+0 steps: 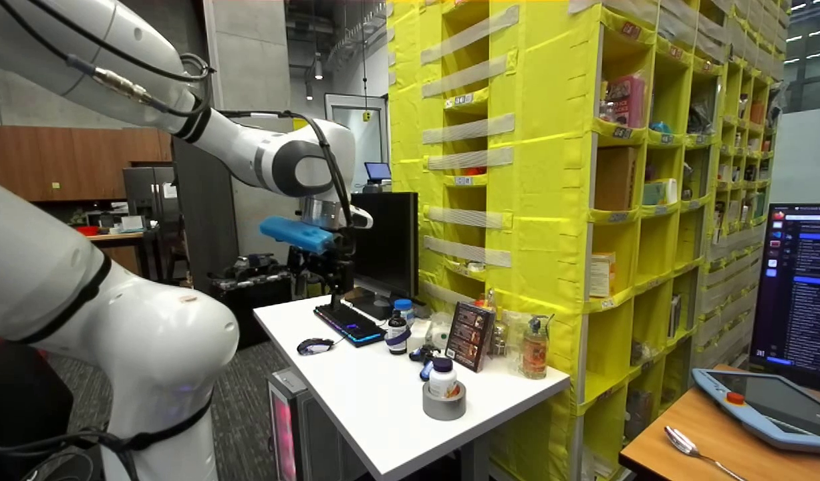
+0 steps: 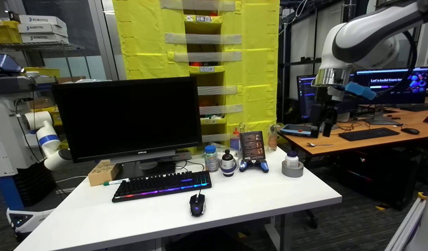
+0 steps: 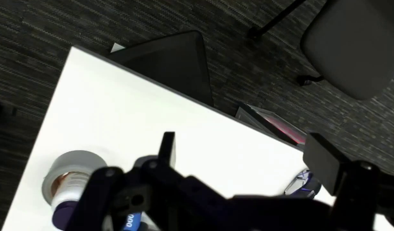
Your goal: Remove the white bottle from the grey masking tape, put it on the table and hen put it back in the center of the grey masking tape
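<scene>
The small white bottle [image 1: 443,382] with a dark purple cap stands upright in the hole of the grey masking tape [image 1: 444,407]. Both rest near a corner of the white table [image 1: 376,407]. The bottle [image 2: 291,161] and tape [image 2: 292,171] show in both exterior views. In the wrist view the bottle [image 3: 72,188] and tape [image 3: 78,159] are at the lower left, partly covered by a gripper finger. My gripper [image 3: 243,157] is open and empty. In an exterior view the gripper [image 2: 321,131] hangs well above the table, apart from the bottle.
A keyboard [image 2: 165,185], mouse [image 2: 197,205], monitor [image 2: 130,118], dark brown bottle [image 2: 228,164], blue-capped bottle [image 2: 211,159], game controller [image 2: 254,165], dark upright case [image 2: 253,145] and pump bottle [image 1: 534,351] stand on the table. A yellow shelf [image 1: 550,200] rises behind it.
</scene>
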{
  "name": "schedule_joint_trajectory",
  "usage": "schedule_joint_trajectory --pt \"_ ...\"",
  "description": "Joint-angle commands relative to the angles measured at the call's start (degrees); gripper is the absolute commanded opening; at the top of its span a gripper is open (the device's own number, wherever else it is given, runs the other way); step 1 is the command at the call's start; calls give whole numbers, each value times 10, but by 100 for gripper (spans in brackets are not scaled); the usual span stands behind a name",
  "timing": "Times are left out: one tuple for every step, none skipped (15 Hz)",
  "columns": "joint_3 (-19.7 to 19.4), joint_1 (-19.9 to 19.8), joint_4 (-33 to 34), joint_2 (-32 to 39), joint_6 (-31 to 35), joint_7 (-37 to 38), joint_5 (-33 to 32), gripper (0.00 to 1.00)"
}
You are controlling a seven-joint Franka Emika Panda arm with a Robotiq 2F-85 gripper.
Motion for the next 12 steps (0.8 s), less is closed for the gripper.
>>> schedule_joint_trajectory --pt "-50 -41 0 18 -3 -64 -48 100" --pt "-59 -49 3 25 -2 -75 -59 100" --pt "-66 -55 6 31 0 -82 -67 100" --pt "-70 -58 9 38 -1 -86 -72 100" --pt "-69 -59 12 41 -3 -87 -74 100" --pt "-65 -56 15 43 -2 -84 -73 100" --pt "-60 -54 18 45 -4 -79 -71 100" --pt "-53 -50 25 47 -7 -69 -65 100" --pt "-47 -46 31 51 -10 -63 -61 100" --pt "-38 -40 40 56 -11 -53 -54 100" --pt "-26 -34 49 63 -12 -41 -49 100" --pt "-14 -26 59 71 -14 -31 -45 100"
